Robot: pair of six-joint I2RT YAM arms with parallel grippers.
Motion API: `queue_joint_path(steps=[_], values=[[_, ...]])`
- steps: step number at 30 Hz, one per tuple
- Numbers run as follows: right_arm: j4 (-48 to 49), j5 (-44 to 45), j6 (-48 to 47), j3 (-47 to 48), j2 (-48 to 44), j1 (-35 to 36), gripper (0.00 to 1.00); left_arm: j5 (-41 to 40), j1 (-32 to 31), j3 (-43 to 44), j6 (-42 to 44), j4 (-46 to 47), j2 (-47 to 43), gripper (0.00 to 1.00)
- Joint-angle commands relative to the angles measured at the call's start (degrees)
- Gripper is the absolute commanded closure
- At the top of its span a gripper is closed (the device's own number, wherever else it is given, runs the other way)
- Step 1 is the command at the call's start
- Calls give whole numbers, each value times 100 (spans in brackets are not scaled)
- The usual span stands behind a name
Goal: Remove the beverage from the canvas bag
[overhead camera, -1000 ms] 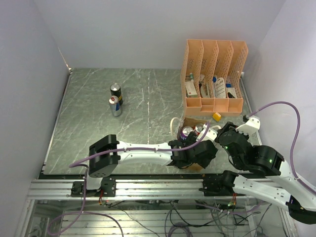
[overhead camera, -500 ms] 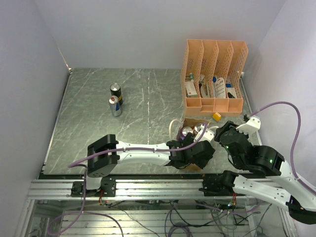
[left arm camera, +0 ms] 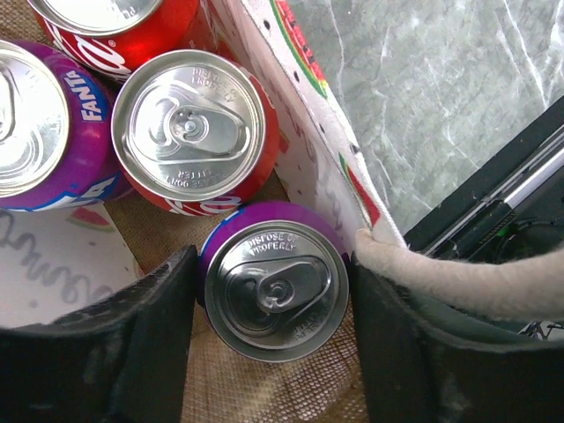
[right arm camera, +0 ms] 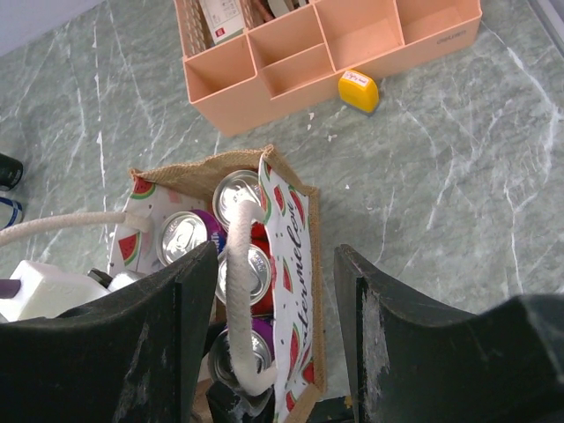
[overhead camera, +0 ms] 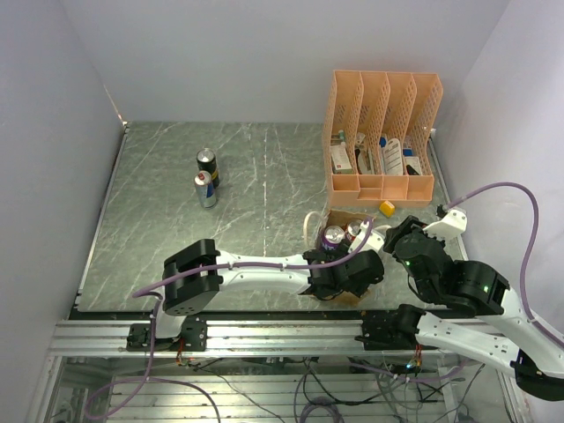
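Purple soda can (left arm camera: 273,280) sits between left gripper (left arm camera: 269,352) jaws, closing in on its sides; rigid, slick, likely full and heavy, so pinch sidewall below rim; right gripper (right arm camera: 278,344) spread, empty

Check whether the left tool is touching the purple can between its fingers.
Cannot tell. Left wrist view: the left tool flanks the purple can closely, neither gap nor contact plain.

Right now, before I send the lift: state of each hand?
Left hand: straddling the purple can in the canvas bag; clamped or not, cannot tell.
Right hand: open, empty, above the bag.
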Motion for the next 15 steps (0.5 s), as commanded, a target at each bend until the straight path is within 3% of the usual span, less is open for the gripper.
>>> queue_joint_path(steps=[1, 6, 15], values=[[33, 140, 99, 34, 23, 27, 45, 433, -150, -219, 112, -734, 63, 42], [33, 149, 101, 30, 8, 27, 45, 374, -76, -284, 216, -697, -322, 62], [-57, 193, 222, 57, -54, 28, 45, 762, 280, -758, 307, -95, -1337, 72]])
